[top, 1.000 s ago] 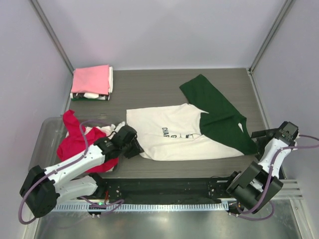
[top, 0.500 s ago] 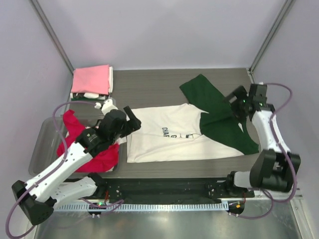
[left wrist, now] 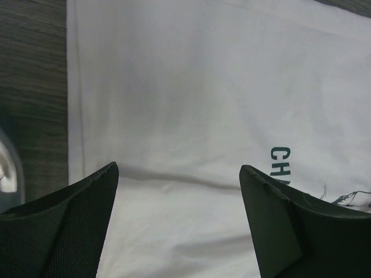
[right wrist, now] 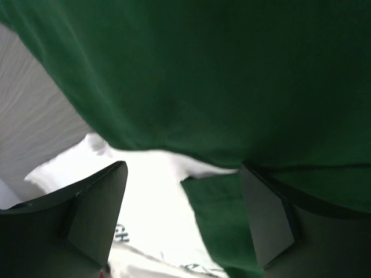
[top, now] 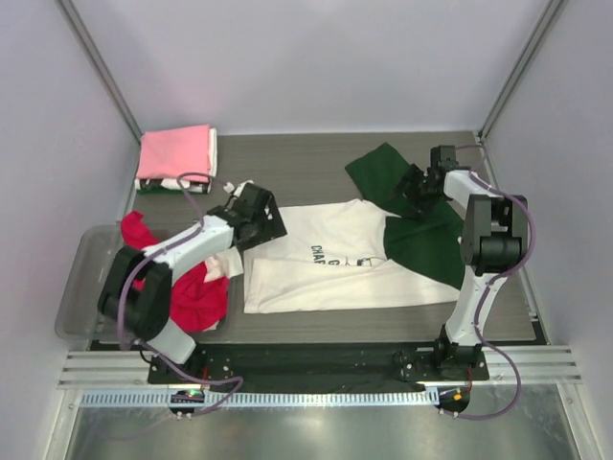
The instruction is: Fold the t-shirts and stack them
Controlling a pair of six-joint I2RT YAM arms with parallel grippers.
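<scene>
A cream-white t-shirt [top: 326, 259] with black print lies folded flat at the table's centre. Its right end is its own dark green shoulder and sleeve part, spread out loosely. My left gripper [top: 272, 222] hovers open over the white shirt's far-left corner, and the left wrist view shows white cloth [left wrist: 191, 87] between the fingers [left wrist: 75, 226], nothing held. My right gripper [top: 409, 186] is open above the green part [right wrist: 220, 75], where its edge meets the white part. A red-magenta t-shirt [top: 192, 292] lies crumpled in the bin. A pale pink t-shirt [top: 175, 153] tops a folded stack at the back left.
A clear plastic bin [top: 81, 287] sits at the left edge of the dark wood-grain table [top: 297, 168]. Grey walls close in the back and sides. A metal rail [top: 316, 359] with both arm bases runs along the near edge.
The left gripper opened, let go of the white shirt's near-left corner and moved to its far-left corner. The right arm swung from the table's right edge to over the shirt's green part.
</scene>
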